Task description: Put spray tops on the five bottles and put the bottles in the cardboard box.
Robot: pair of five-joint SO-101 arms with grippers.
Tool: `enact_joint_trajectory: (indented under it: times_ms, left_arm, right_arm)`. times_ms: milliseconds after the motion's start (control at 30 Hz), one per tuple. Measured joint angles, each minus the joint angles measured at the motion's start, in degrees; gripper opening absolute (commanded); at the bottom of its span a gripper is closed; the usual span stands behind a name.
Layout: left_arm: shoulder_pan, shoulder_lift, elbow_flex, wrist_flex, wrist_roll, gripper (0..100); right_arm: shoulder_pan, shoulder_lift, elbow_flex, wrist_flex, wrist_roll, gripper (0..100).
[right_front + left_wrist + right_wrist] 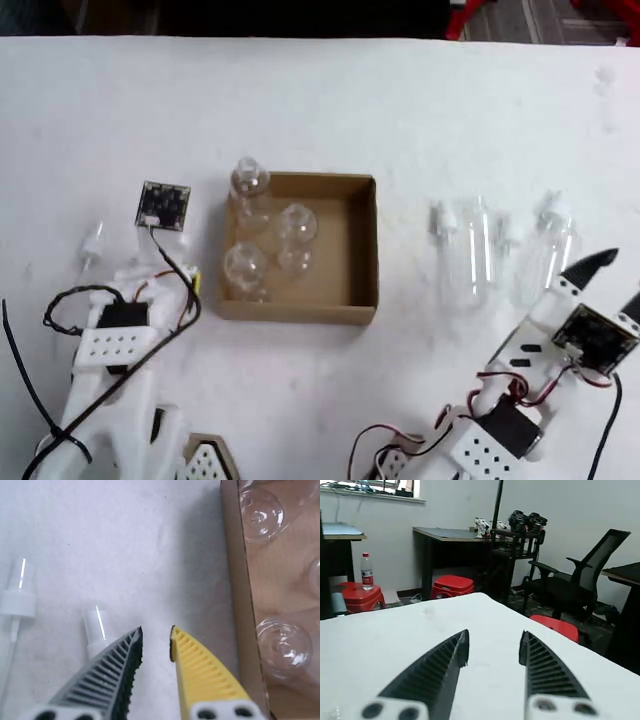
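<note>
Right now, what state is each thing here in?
Box: open, holding three upright bottles.
Other two bottles: lying on the table, outside the box.
Spray tops: loose on the table.
Left gripper: open, empty.
Right gripper: open, empty.

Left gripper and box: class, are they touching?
Apart. The left wrist view shows bare table between the left gripper and the box wall.

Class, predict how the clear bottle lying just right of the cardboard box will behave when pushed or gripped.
Lying on its round side, the bottle would probably roll. It looks clear and empty, so likely light. Its smooth wall may slip when gripped.
</note>
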Motion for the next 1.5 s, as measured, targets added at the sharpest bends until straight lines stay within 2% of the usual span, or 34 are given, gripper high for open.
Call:
enact_joint_trajectory:
  times_ms: [167, 567, 1067, 1333, 1400, 1467, 1500]
  left_arm:
    - [0.0, 0.0, 0.0, 0.0, 0.0, 9]
    - [0.0, 0.0, 0.0, 0.0, 0.0, 9]
    - [0.0, 0.0, 0.0, 0.0, 0.0, 9]
    - [0.0, 0.0, 0.0, 0.0, 0.0, 9]
    - [0.0, 0.0, 0.0, 0.0, 0.0, 9]
    - [0.0, 0.0, 0.0, 0.0, 0.0, 9]
    - [0.0, 0.0, 0.0, 0.0, 0.0, 9]
  right_arm:
    - [2.1, 0.0, 0.0, 4.0, 0.0, 14.5]
    - [2.1, 0.0, 0.0, 30.8, 0.0, 14.5]
    - [2.1, 0.0, 0.0, 57.3, 0.0, 14.5]
    - [2.1, 0.0, 0.0, 58.8, 0.0, 13.9]
    - [2.1, 0.0, 0.0, 58.8, 0.0, 9.7]
    - [2.1, 0.0, 0.0, 58.8, 0.0, 0.9]
    - [2.1, 0.0, 0.0, 58.8, 0.0, 1.5]
